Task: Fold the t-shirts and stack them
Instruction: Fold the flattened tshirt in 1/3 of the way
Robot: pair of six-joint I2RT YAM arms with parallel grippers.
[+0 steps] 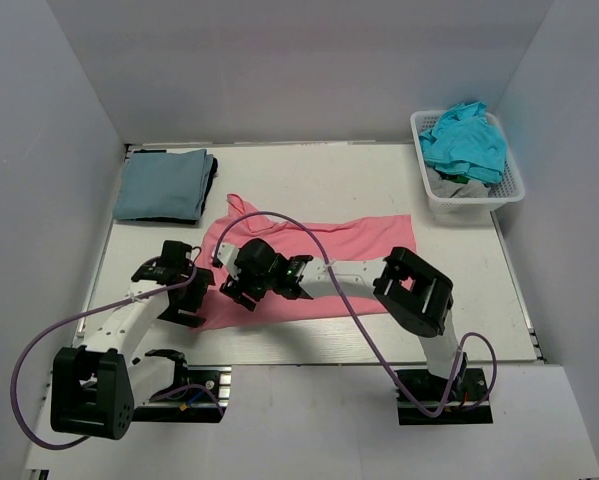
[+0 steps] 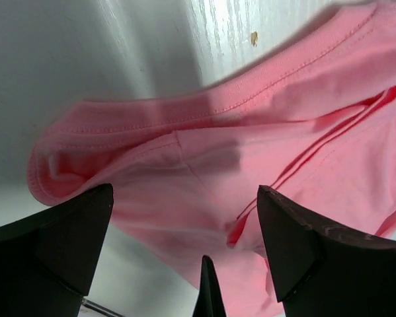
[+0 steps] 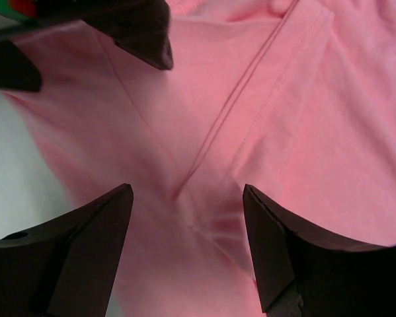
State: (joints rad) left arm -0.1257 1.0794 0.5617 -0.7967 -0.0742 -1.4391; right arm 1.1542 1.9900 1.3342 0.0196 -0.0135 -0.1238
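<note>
This is a robotics lab bench, set up as an enclosed test cell. Plain pale wall panels (image 1: 309, 70) box in a white table (image 1: 399, 190) on three sides. The left arm (image 1: 119, 325) and the right arm (image 1: 414, 290) are bolted to base plates at the near edge, with purple cables (image 1: 15, 385) looping from them. The props are laundry: a white lattice basket (image 1: 469, 207) holding a teal t-shirt (image 1: 466, 140), and a salmon-pink t-shirt (image 1: 359, 240) spread flat.
</note>
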